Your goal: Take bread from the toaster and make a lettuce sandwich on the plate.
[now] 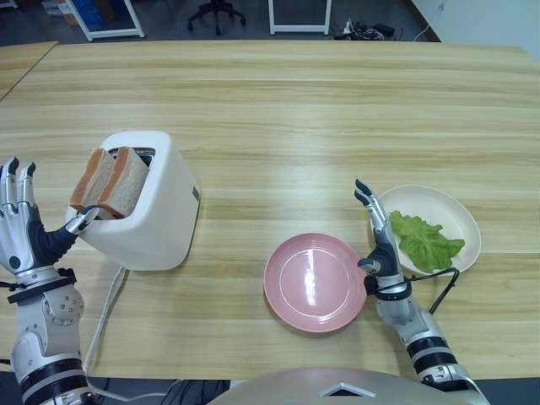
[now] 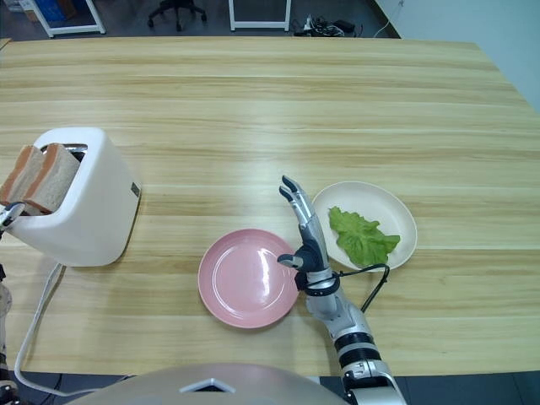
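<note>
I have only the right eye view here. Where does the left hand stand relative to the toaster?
Observer: The left hand is just left of the toaster, beside the two bread slices that stick out of it.
Operator: Are its fingers closed on the bread?
Observer: No. The fingers point up, uncurled, and hold nothing.
Operator: And the thumb?
Observer: The thumb stretches toward the lower edge of the left slice; I cannot tell if it touches.

Open lane: toaster (image 1: 160, 219) – pink plate (image 1: 312, 283).
</note>
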`<state>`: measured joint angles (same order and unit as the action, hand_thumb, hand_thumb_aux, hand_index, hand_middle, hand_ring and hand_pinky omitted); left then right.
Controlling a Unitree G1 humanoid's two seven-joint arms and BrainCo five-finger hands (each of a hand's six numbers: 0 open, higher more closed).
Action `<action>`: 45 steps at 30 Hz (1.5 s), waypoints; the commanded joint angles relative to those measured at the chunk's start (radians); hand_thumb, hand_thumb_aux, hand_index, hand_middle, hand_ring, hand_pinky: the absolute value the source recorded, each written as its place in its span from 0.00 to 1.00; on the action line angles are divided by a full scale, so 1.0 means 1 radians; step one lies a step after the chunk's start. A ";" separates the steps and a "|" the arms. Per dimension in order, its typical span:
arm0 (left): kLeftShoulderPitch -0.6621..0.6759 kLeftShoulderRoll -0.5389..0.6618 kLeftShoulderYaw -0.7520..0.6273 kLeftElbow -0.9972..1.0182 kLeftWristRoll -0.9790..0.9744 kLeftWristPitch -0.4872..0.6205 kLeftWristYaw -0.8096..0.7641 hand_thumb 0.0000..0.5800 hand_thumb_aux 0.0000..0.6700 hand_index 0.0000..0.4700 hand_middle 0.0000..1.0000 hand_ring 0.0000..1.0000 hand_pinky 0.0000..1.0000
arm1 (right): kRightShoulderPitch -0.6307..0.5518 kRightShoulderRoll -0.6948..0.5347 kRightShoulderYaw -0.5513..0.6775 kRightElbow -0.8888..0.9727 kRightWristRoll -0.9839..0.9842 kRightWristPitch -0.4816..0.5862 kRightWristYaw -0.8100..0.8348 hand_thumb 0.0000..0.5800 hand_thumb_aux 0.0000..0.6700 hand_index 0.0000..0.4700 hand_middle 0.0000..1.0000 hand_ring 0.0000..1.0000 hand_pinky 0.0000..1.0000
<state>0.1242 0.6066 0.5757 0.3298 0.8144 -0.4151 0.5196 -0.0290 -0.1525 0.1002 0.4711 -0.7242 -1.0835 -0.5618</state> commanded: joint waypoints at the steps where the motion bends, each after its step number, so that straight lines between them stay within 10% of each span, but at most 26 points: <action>1: 0.027 0.052 -0.048 0.033 -0.031 0.044 -0.009 0.00 0.00 0.00 0.00 0.00 0.00 | 0.002 -0.013 0.025 0.051 -0.024 0.018 -0.035 0.00 0.00 0.00 0.00 0.00 0.00; 13: 0.020 0.185 -0.215 -0.037 -0.086 0.095 -0.133 0.02 0.01 0.01 0.00 0.00 0.00 | -0.025 -0.042 0.084 0.083 -0.061 0.044 -0.130 0.00 0.00 0.00 0.00 0.00 0.00; 15: 0.011 0.207 -0.242 -0.030 -0.096 0.095 -0.165 0.38 0.22 0.22 0.00 0.00 0.00 | -0.029 -0.046 0.095 0.089 -0.067 0.049 -0.144 0.00 0.00 0.00 0.00 0.00 0.00; 16: 0.009 0.214 -0.253 -0.023 -0.101 0.095 -0.177 0.76 0.51 0.51 0.00 0.00 0.00 | -0.031 -0.049 0.101 0.092 -0.069 0.051 -0.151 0.00 0.00 0.00 0.00 0.00 0.00; 19: 0.013 0.233 -0.286 -0.004 -0.122 0.092 -0.210 0.98 0.85 0.85 0.00 0.00 0.00 | -0.035 -0.056 0.116 0.099 -0.077 0.057 -0.172 0.00 0.00 0.00 0.00 0.00 0.00; 20: 0.015 0.238 -0.294 0.001 -0.130 0.091 -0.215 1.00 1.00 1.00 0.00 0.00 0.00 | -0.036 -0.058 0.120 0.099 -0.078 0.059 -0.177 0.00 0.00 0.00 0.00 0.00 0.00; 26: 0.019 0.257 -0.342 0.001 -0.185 0.032 -0.244 1.00 1.00 1.00 0.03 0.03 0.03 | -0.039 -0.069 0.144 0.103 -0.078 0.070 -0.198 0.00 0.00 0.00 0.00 0.00 0.00; 28: 0.011 0.252 -0.351 0.000 -0.205 0.007 -0.226 1.00 1.00 1.00 0.80 0.80 0.80 | -0.041 -0.072 0.150 0.106 -0.078 0.073 -0.203 0.00 0.00 0.00 0.00 0.00 0.00; 29: 0.008 0.247 -0.345 -0.008 -0.212 0.001 -0.204 1.00 1.00 1.00 1.00 1.00 1.00 | -0.042 -0.073 0.153 0.109 -0.076 0.073 -0.204 0.00 0.00 0.00 0.00 0.00 0.00; 45: -0.239 0.012 -0.157 -0.171 -0.490 -0.216 0.229 1.00 1.00 1.00 1.00 1.00 1.00 | -0.036 -0.099 0.121 0.079 -0.024 0.090 -0.242 0.00 0.00 0.00 0.00 0.00 0.00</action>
<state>-0.1138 0.6701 0.4179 0.2819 0.4079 -0.5895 0.7882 -0.0942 -0.2416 0.2389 0.5464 -0.7727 -1.0042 -0.7996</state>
